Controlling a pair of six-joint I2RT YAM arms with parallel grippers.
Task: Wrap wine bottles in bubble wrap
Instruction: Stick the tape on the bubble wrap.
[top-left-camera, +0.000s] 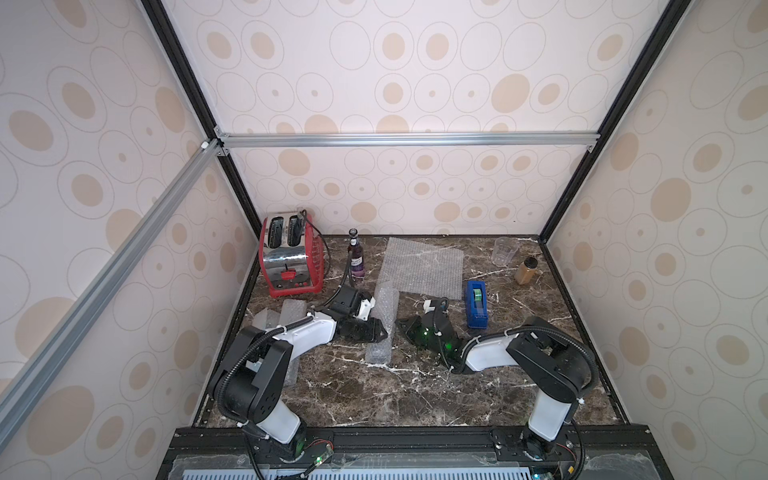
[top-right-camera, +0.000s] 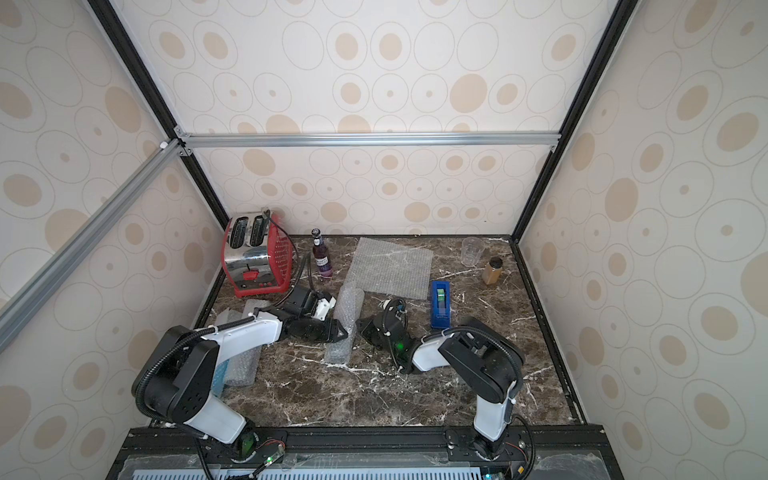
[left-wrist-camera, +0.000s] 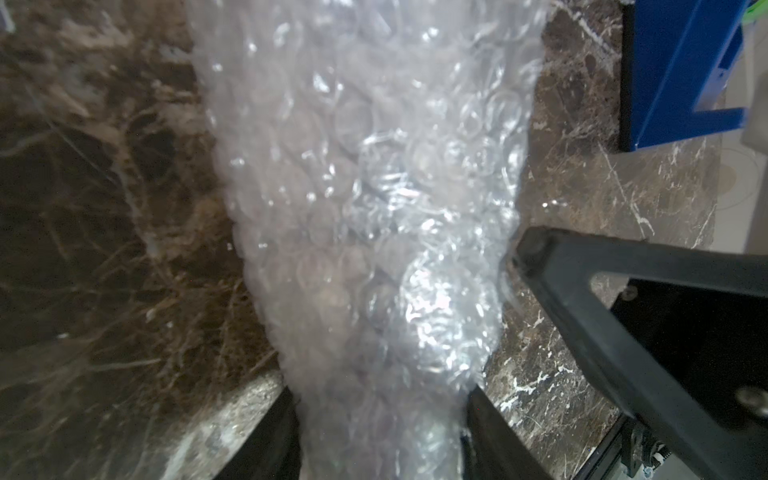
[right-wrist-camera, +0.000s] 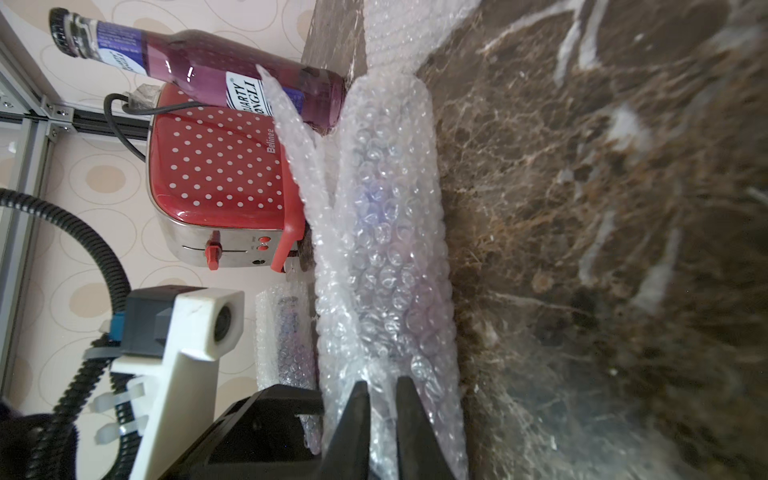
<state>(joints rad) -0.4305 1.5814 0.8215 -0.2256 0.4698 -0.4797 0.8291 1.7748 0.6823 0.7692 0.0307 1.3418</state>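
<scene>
The bubble-wrap roll (top-left-camera: 385, 305) lies near the middle of the bench (top-left-camera: 374, 395), with its long axis running from the near edge toward the far edge. Its layers are whitish and bubbled. A purple-blue tint shows through them in the right wrist view, indicating a wrapped bottle (right-wrist-camera: 374, 199) inside. One loose flap (right-wrist-camera: 291, 137) stands off the roll.

The left tool (left-wrist-camera: 380, 397) straddles the roll with both fingers against its sides, grasping it. The right tool (right-wrist-camera: 382, 399) has its jaws nearly together at the seam, with wrap in the narrow gap. Whether it grips cannot be told.

Judged step: closing the wrap on this bottle. The next move probably calls for holding the roll against unrolling while the flap is secured, likely with tape from the blue tape dispenser (top-left-camera: 476, 303) nearby, toward the right edge.

One unwrapped bottle (top-left-camera: 356, 257) stands at the far edge beside a flat sheet (top-left-camera: 422, 266).
</scene>
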